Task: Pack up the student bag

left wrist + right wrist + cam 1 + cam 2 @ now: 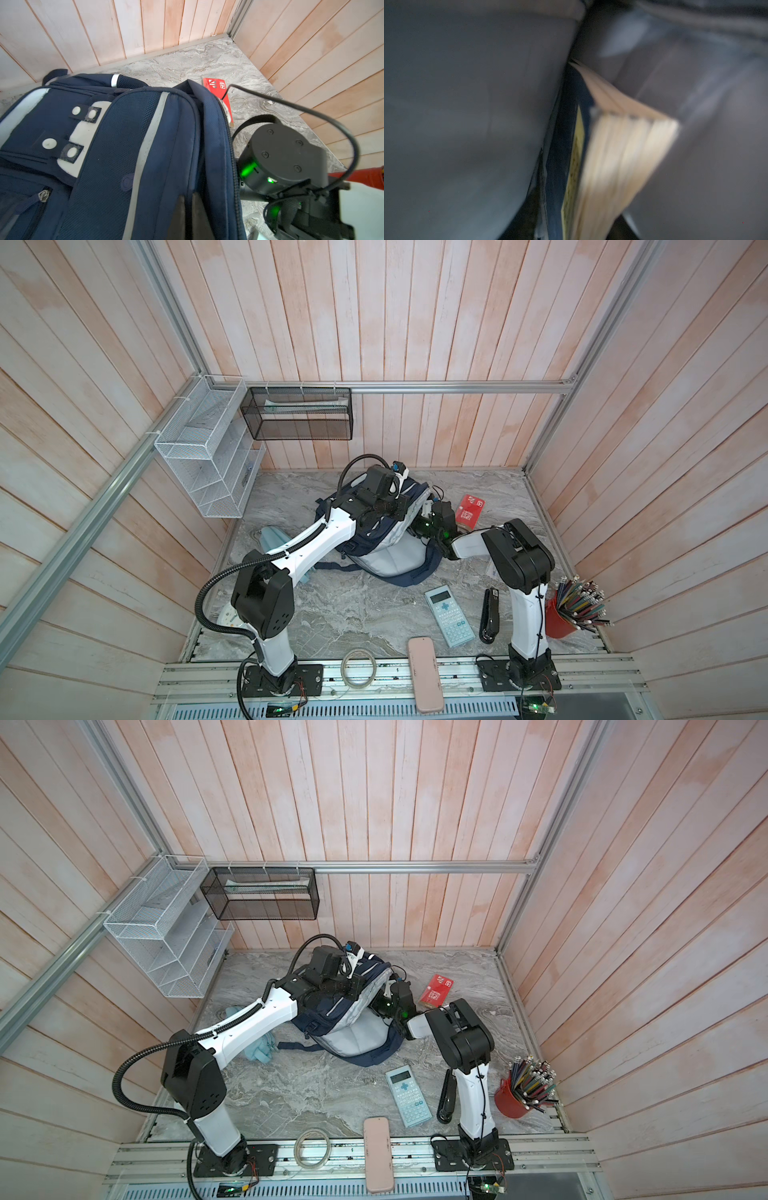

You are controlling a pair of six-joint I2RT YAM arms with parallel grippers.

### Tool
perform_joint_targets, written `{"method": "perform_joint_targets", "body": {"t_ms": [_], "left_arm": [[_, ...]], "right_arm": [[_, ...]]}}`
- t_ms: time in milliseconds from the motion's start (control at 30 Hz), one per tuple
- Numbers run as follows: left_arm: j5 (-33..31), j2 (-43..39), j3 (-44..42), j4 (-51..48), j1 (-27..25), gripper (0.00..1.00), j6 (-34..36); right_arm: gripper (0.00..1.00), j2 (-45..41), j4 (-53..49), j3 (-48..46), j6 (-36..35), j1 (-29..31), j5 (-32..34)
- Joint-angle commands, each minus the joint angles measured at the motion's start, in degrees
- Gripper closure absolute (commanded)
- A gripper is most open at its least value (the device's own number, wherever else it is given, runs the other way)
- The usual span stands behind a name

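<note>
The student bag (386, 562), a large navy-blue fabric backpack with white reflective stripes and a pale grey back panel, lies on the grey marbled table (353, 614) towards the rear wall, between the two arms. Its main compartment mouth faces the right arm. The left gripper (189, 200) is closed on the navy rim of that mouth. In the left wrist view its two dark fingers (180, 216) pinch the fabric ridge beside the zip (230, 145). The right gripper (428, 514) reaches into the opening; its jaws are hidden by the fabric, so it cannot be told whether they are parted or closed. The right wrist view is dark and blurred. It shows grey lining and a thick paperback book (623, 158) with cream page edges and a dark-blue cover, standing on edge inside. The step in hand appears to be seating this book. Hold the left pinch high so that the mouth does not collapse onto the right wrist. Confirm that the book rests against the compartment wall before letting go. Withdraw the right gripper along its line of entry, clear of the zip teeth and of the black cable (311, 108) looped over that arm. Release the rim only once the right arm is out. A pale-blue calculator (449, 616), a black stapler (490, 616) and a red card box (469, 510) lie on the table, so leave the mouth open for them.
</note>
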Motion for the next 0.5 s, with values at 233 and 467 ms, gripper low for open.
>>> {"method": "perform_joint_targets", "body": {"t_ms": [233,467], "left_arm": [[1.78,6.88,1.03,7.93,0.70,1.00,-5.09],[5.11,10.23,-1.62,11.47,0.51,1.00,-9.06]], "right_arm": [[0.39,-18.88,-30.00,-9.30,-18.74,-4.97,-2.87],[0.39,-31.23,-41.00,-17.49,-25.74,-4.13,1.38]]}}
